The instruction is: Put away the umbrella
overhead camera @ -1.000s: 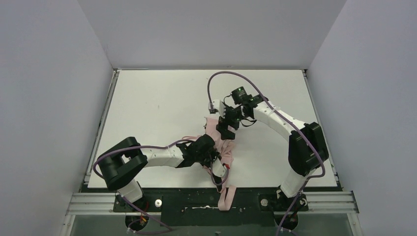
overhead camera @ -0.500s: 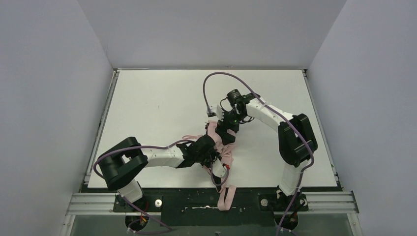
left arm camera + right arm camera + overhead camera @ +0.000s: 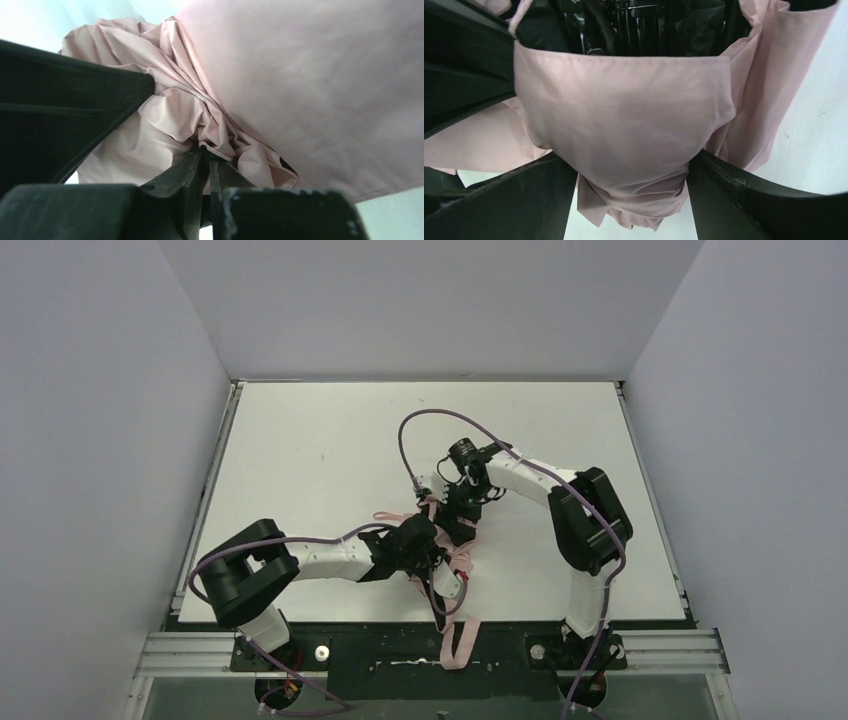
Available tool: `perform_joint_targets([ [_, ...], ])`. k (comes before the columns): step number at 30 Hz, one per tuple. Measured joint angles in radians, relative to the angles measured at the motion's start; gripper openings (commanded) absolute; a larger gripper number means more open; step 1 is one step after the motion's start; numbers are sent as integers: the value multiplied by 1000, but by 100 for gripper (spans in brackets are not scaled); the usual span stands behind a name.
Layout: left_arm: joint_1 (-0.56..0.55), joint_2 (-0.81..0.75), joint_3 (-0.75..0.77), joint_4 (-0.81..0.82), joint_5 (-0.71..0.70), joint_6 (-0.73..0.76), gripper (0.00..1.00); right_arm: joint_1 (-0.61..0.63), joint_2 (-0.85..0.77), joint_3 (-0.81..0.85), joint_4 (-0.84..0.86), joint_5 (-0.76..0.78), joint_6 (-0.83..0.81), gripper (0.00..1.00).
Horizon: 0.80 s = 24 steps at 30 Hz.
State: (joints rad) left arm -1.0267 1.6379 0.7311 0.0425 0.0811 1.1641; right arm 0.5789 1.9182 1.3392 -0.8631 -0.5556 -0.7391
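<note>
The umbrella (image 3: 462, 562) lies crumpled on the desk (image 3: 300, 440), about midway across it and close to its near edge; the pink cloth is loose and bunched, not rolled; a pink strap (image 3: 460, 640) trails off over that near edge and hangs down past it. Both arms reach in over the desk and meet at the cloth. The left gripper (image 3: 206, 152) comes in low from the desk's near left corner; its fingers (image 3: 185, 175) are pressed tight together with a gathered pinch of umbrella cloth caught between them, the folds fanning out from that spot. The right gripper (image 3: 626, 160) comes down on the part of the umbrella farther from the desk's near edge; its fingers (image 3: 734, 195) stand wide, one on either side of a hanging fold of pink cloth that fills the gap between them; the cloth seems to touch both, though whether they press it I cannot tell from here. Beyond that fold, black ribs (image 3: 639, 25) show inside the cloth.
</note>
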Motion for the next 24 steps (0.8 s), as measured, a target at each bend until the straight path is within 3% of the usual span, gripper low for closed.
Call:
perform_joint_targets([
  [5,0,-43,-11,5,-5,-58,35,6,6,-16,37,20,23,44],
  [8,0,-84,-24,8,-7,-96,57,6,5,-26,64,26,40,33],
  [11,1,-137,-39,9,-10,-144,70,6,-2,-41,86,29,52,23],
  [16,1,-267,-83,12,4,-252,79,6,-31,-79,133,37,74,16],
  [24,6,-570,-177,15,22,-507,83,21,-105,-178,251,91,69,14],
])
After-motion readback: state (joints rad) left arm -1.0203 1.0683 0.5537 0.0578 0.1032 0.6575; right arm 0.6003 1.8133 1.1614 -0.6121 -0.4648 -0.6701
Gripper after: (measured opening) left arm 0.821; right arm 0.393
